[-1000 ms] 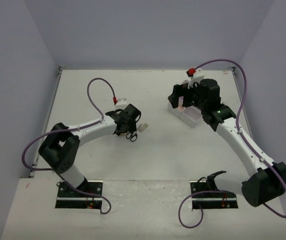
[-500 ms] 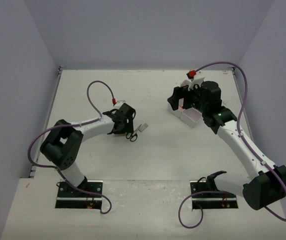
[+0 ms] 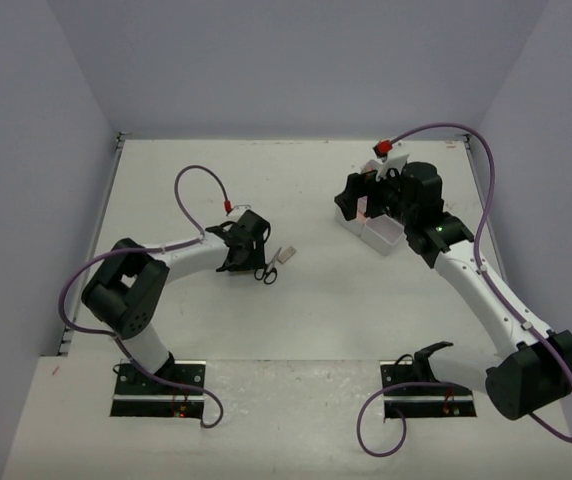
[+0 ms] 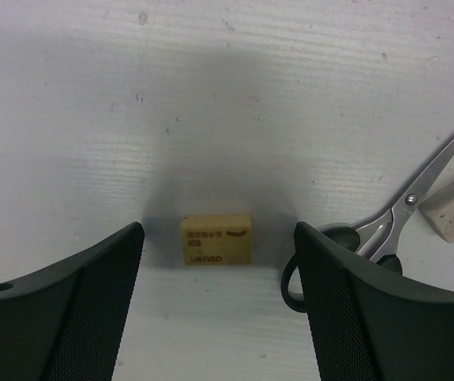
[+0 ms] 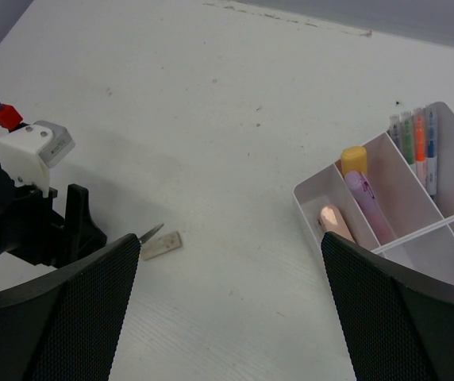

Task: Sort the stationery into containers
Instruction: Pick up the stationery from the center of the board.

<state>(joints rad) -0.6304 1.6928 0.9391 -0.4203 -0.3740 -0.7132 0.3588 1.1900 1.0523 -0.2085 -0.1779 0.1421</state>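
Bare table point(image 4: 132, 119) either side of yellow eraser point(image 4: 216, 238), scissors point(image 4: 398, 208) handle crowding one finger point(image 4: 362, 309) of left claw point(image 4: 219, 230)

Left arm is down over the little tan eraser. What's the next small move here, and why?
Probably close the left gripper on the tan eraser. It lies flat on the table between the open jaws, roughly centred and touching neither. The scissors have a handle right beside one jaw, so squeeze straight in without sliding sideways.

- Handle loops of the black-handled steel scissors point(image 4: 405, 202) are hiding behind a finger of the left gripper point(image 4: 219, 232).
- The white divided plastic box point(image 5: 429, 228) is running off the right wrist view's edge.
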